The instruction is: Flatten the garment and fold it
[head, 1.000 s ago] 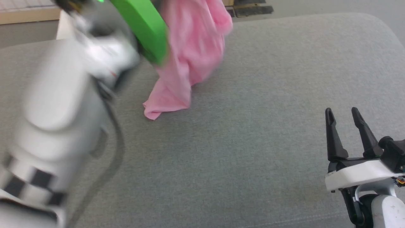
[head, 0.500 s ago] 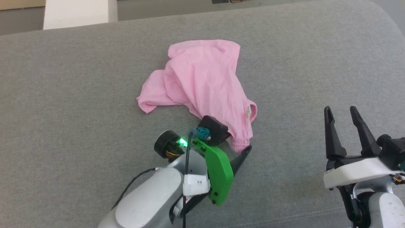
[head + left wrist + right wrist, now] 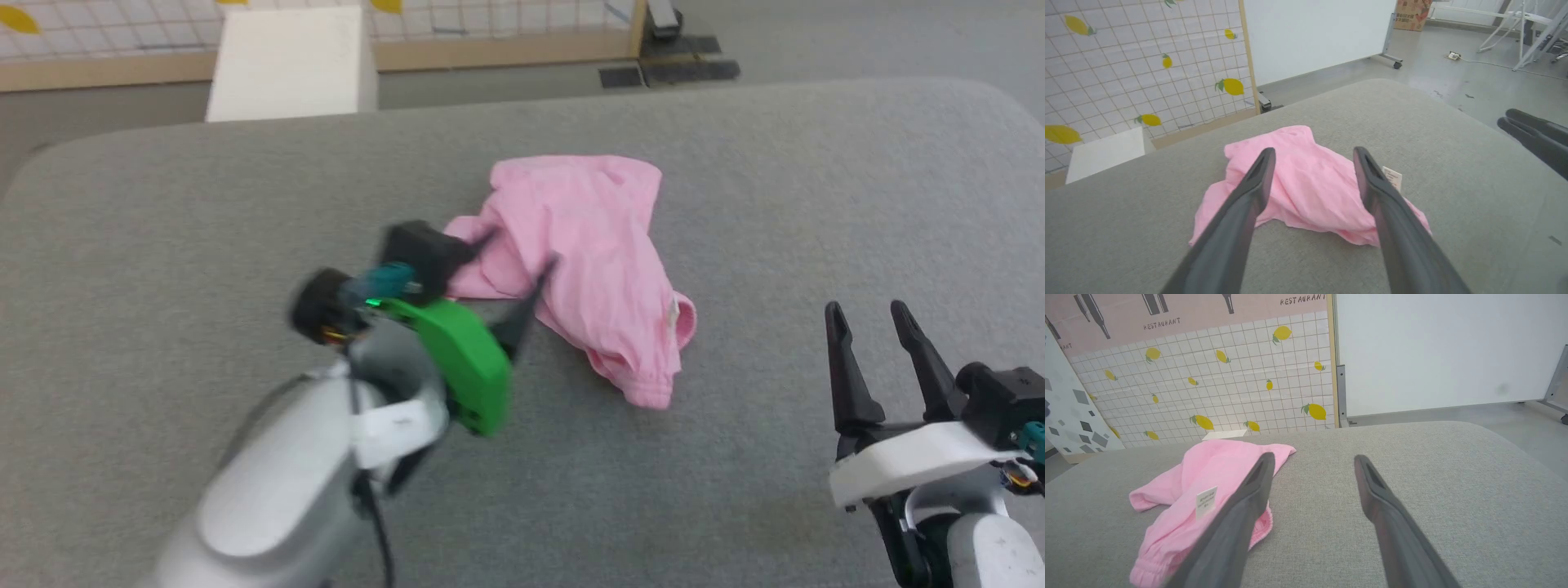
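- Pink garment (image 3: 600,261) lies crumpled near the middle of the grey cushion (image 3: 775,163), its gathered band end toward 5 o'clock, with a white label (image 3: 674,309) showing there.
- Left gripper (image 3: 518,251) is at the garment's 8 o'clock edge, blurred, fingers spread apart.
- Right gripper (image 3: 865,310) sits well apart at the garment's 4 o'clock, fingers apart.

Bright, even, diffuse light, with only a faint shadow under the garment (image 3: 604,237). In the head view the left gripper (image 3: 522,249) is motion-blurred. Both wrist views are sharp and slightly bowed at the edges.
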